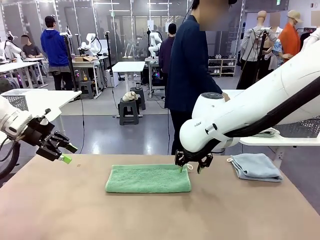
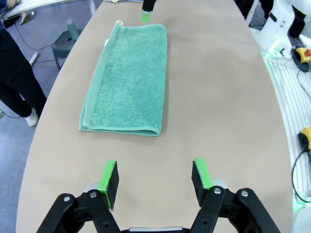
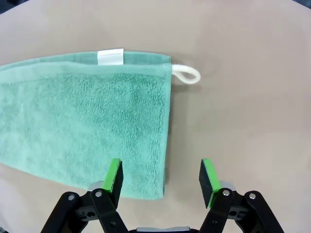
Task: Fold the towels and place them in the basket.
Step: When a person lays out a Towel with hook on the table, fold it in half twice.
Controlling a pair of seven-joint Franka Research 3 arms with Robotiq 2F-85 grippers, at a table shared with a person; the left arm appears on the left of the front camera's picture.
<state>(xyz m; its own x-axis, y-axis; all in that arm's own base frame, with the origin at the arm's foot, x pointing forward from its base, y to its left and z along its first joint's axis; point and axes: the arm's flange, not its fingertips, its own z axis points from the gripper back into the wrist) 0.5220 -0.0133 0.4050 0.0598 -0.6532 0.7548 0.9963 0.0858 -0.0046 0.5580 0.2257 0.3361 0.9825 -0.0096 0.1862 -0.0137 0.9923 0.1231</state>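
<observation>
Right wrist view showed the right gripper (image 3: 161, 175) released, jaws wide and nothing between them. One pad was over the green towel (image 3: 87, 121) and the other over bare table (image 3: 243, 121), so the jaws straddled the towel's right-hand short edge. A white loop (image 3: 187, 74) and a white label (image 3: 110, 57) sat at that end's far corner.

Front view placed this gripper (image 1: 192, 164) low over the towel's (image 1: 148, 178) far right corner; contact could not be confirmed. The towel lay flat at the table's middle as a long strip, apparently doubled. The left gripper (image 1: 62, 154) hung released, well to the left of it. The blue towel (image 1: 255, 166) lay folded near the table's right edge. A dark lattice basket (image 1: 302, 129) stood beyond on a side table, partly hidden by the arm.

Assessment: the step was taking the right end for a cross fold. The grip should catch both layers at the corner, lift only slightly, then carry the end leftward square to the long edges, so the layers do not skew.
</observation>
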